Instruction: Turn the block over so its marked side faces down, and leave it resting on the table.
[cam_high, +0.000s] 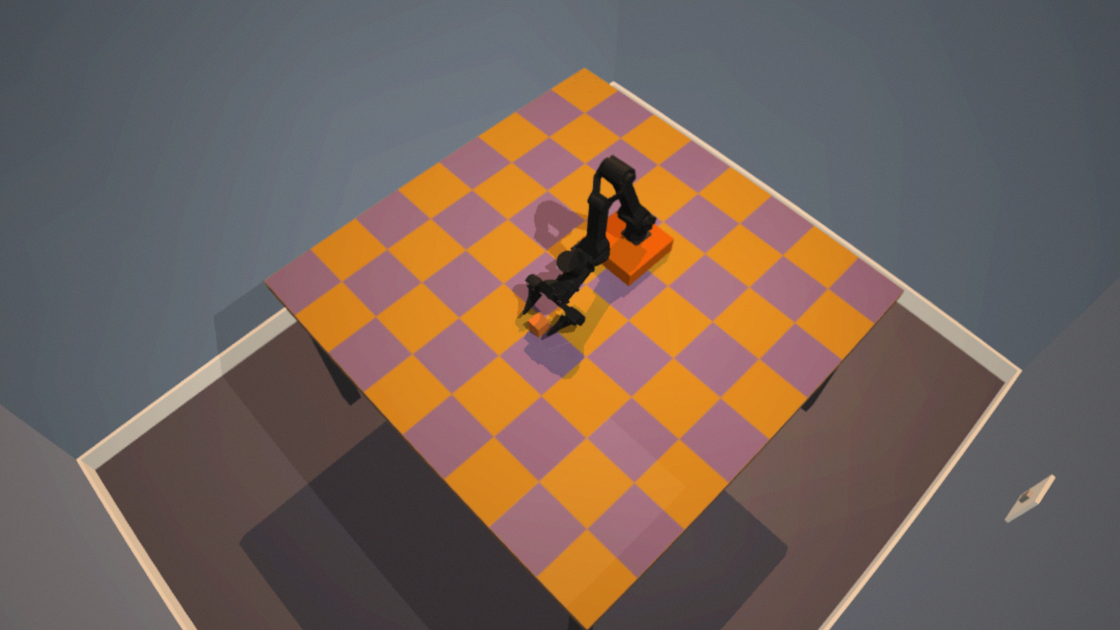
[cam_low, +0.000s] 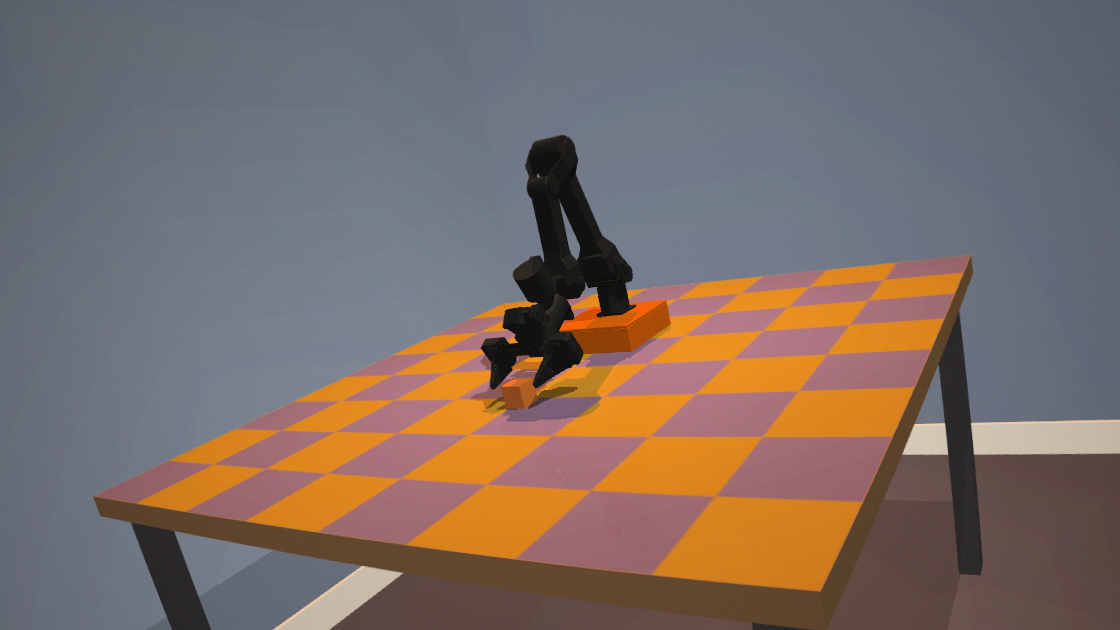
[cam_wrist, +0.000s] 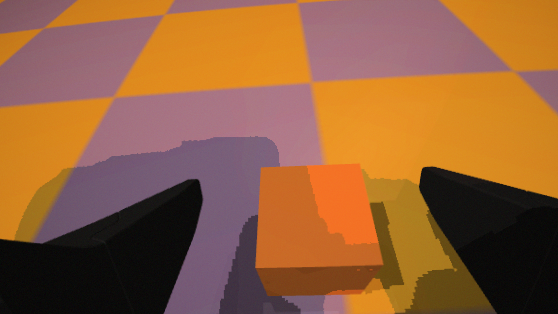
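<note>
The small orange block (cam_high: 538, 325) (cam_low: 517, 394) (cam_wrist: 312, 220) rests on the checkered table (cam_high: 587, 568) (cam_low: 626, 525) (cam_wrist: 235, 45), with its top face looking level. No mark shows on its visible faces; its underside is hidden. My gripper (cam_high: 534, 324) (cam_low: 515, 386) (cam_wrist: 309, 184) is open, pointing down at a slant. Its fingers stand on either side of the block, and the wrist view shows a gap between each finger and the block.
The arm stands on an orange base slab (cam_high: 654, 254) (cam_low: 601, 340), behind the block in the exterior view. The arm's links rise between the slab and the block. The arm's shadow falls around the block.
</note>
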